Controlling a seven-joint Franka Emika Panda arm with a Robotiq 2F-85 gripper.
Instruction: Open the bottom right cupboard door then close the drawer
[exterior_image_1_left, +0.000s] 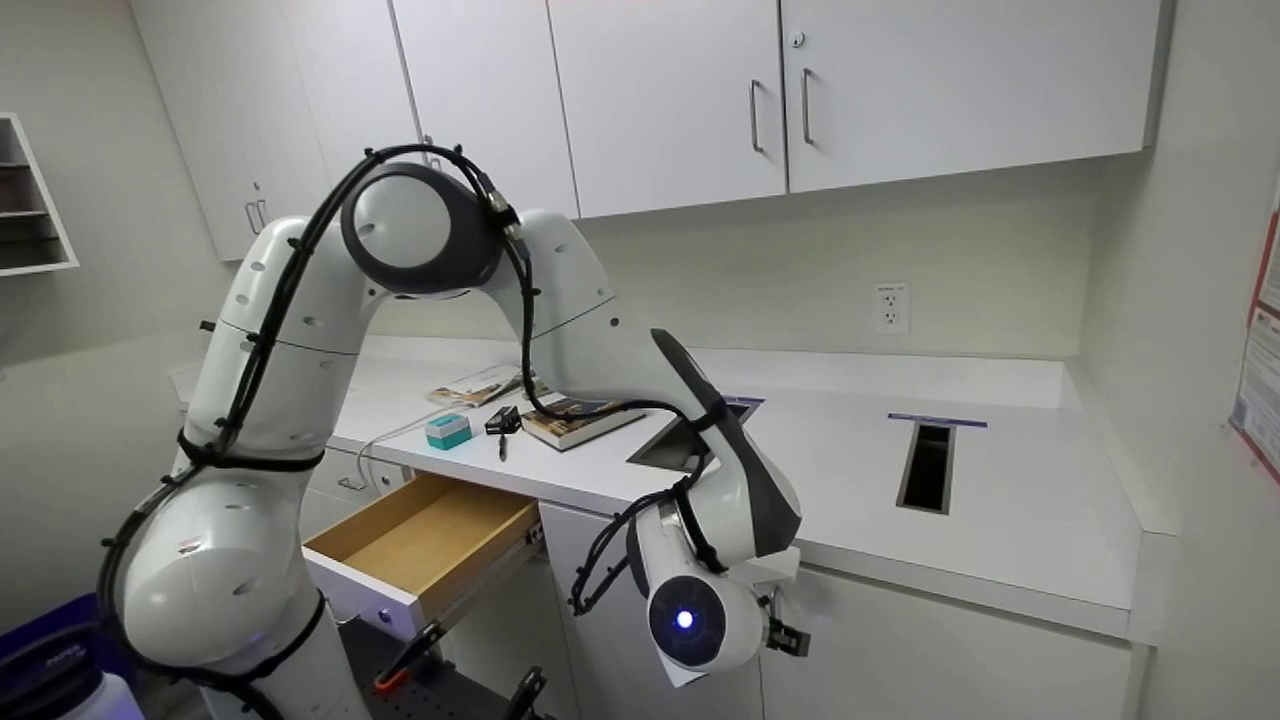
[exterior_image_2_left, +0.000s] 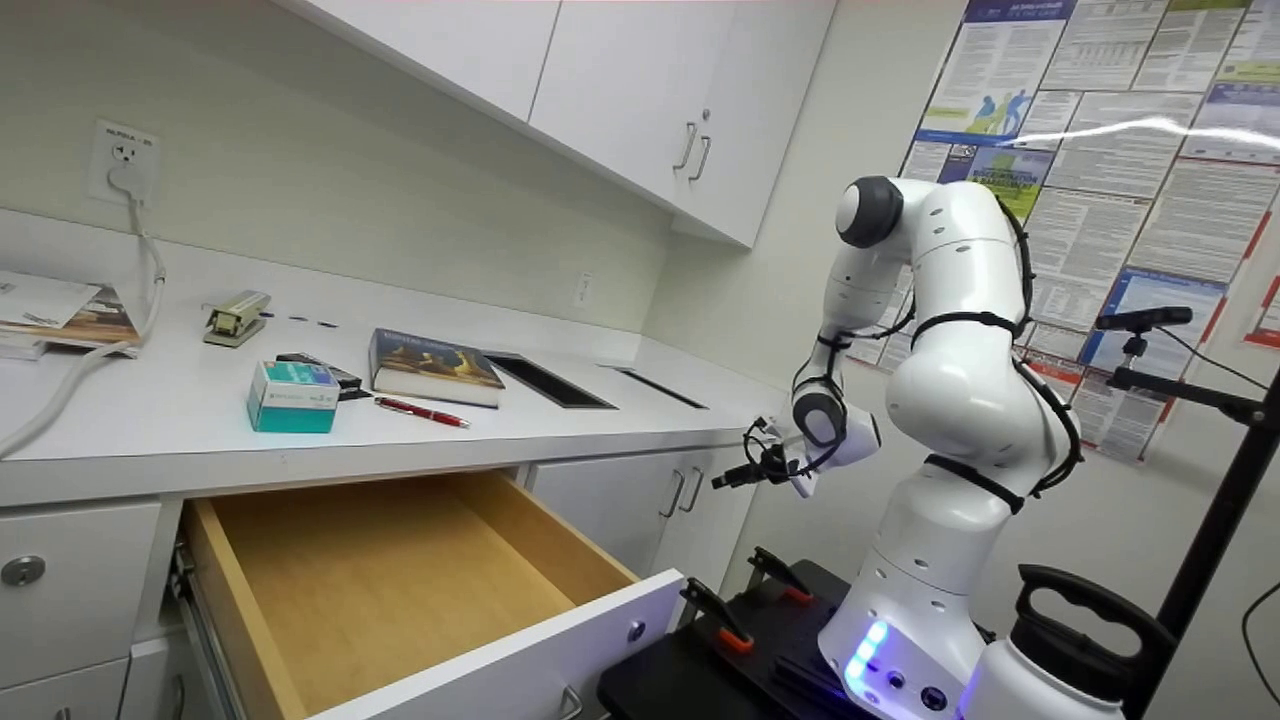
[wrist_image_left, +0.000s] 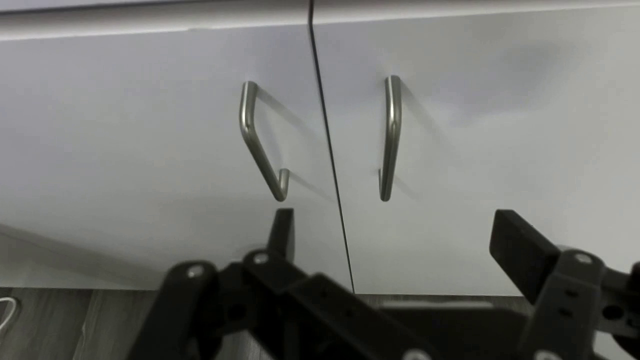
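The bottom right cupboard door (wrist_image_left: 475, 150) is a shut white panel with a vertical silver bar handle (wrist_image_left: 392, 130) near its left edge. The door also shows in both exterior views (exterior_image_1_left: 950, 650) (exterior_image_2_left: 712, 520). The drawer (exterior_image_1_left: 345, 590) is pulled out, its pale wood box bare inside; it also shows in an exterior view (exterior_image_2_left: 520, 650). My gripper (wrist_image_left: 395, 215) is open and empty, its fingers spread apart in front of the doors. In the wrist view the handle lies above and between the fingertips, not touching them. The gripper also shows in both exterior views (exterior_image_1_left: 790, 638) (exterior_image_2_left: 738, 478).
A second base door (wrist_image_left: 150, 150) with its own bar handle (wrist_image_left: 260, 145) adjoins on the left. The white countertop (exterior_image_1_left: 1040, 480) overhangs the doors. On it lie a book (exterior_image_2_left: 440, 375), a teal box (exterior_image_2_left: 293, 400) and a red pen (exterior_image_2_left: 420, 412). Clamps (exterior_image_2_left: 720, 615) stand on the black robot table.
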